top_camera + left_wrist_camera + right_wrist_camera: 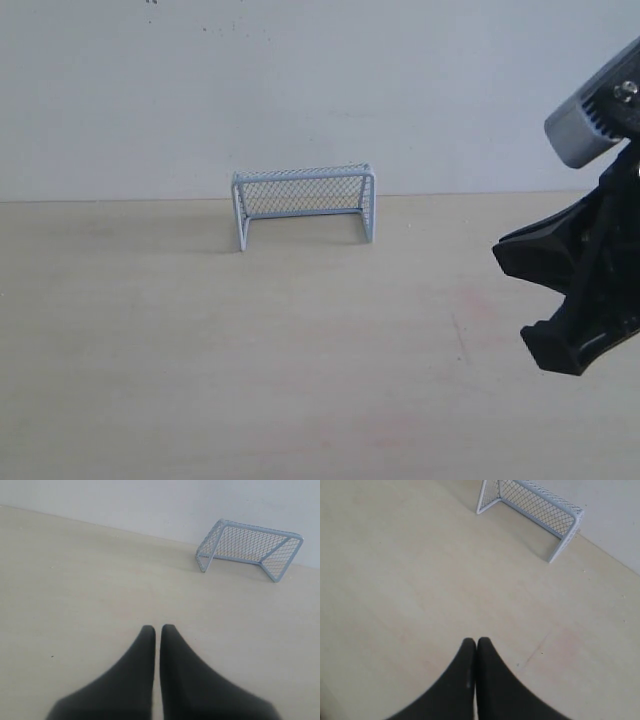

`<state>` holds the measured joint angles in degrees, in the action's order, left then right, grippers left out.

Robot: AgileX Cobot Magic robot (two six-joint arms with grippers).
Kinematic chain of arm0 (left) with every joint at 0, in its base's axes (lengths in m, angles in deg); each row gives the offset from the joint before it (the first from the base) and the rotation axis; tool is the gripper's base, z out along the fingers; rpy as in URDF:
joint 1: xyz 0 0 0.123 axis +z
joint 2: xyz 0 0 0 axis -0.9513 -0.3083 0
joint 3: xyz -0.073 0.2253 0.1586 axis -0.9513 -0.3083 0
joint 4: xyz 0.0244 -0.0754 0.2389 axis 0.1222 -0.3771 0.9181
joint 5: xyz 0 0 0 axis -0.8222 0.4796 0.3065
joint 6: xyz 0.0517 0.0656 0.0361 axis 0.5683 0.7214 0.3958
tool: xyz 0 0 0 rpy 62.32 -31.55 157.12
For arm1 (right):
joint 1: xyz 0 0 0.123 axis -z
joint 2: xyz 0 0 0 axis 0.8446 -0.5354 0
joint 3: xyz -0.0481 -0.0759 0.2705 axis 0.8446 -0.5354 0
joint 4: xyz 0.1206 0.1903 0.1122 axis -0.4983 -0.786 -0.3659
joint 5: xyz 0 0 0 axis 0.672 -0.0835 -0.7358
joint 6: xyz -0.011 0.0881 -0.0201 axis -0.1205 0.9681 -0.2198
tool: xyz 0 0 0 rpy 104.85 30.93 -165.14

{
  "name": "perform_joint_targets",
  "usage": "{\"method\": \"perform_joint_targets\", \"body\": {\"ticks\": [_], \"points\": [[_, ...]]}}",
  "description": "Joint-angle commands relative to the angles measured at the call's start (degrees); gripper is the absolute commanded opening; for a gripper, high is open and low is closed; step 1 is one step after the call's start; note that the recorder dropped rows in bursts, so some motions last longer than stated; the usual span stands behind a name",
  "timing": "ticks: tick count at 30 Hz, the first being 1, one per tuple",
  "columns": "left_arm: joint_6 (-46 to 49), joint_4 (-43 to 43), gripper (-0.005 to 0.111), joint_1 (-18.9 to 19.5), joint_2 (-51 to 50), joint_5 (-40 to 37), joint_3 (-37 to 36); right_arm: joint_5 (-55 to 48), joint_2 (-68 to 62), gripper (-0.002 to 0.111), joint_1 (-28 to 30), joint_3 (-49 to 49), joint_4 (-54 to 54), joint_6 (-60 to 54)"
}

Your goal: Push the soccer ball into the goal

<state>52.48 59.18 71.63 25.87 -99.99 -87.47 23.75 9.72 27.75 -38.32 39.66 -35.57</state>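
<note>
Goal [303, 205] upright near wall [300, 80]; left jaws closed, right jaws closed.

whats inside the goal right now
Nothing: the goal holds only bare table under its net. The mesh is see-through, so little is hidden. No ball shows in any view.

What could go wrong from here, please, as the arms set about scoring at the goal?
1. No soccer ball shows in any view, so a push cannot be aimed yet.
2. The goal looks light and stands free on the table; a sweeping arm might shove it.
3. The left gripper and right gripper have their fingers shut, a narrow face that could glance a ball sideways.
</note>
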Motion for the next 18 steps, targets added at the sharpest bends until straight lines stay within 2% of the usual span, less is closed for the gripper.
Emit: {"method": "perform_joint_targets", "body": {"ticks": [1, 12, 15, 18], "points": [[0.27, 0.24, 0.004, 0.24, 0.15, 0.16, -0.20, 0.08, 0.31, 0.000, -0.16, -0.10, -0.56, 0.48], [0.27, 0.24, 0.004, 0.24, 0.15, 0.16, -0.20, 7.33, 0.31, 0.000, 0.34, -0.13, -3.22, 1.00], [0.27, 0.24, 0.004, 0.24, 0.15, 0.16, -0.20, 10.51, 0.50, 0.000, 3.82, -0.13, -8.83, 1.00], [0.27, 0.24, 0.004, 0.24, 0.15, 0.16, -0.20, 12.92, 2.49, 0.000, 10.88, -0.94, -18.12, 1.00]]}}
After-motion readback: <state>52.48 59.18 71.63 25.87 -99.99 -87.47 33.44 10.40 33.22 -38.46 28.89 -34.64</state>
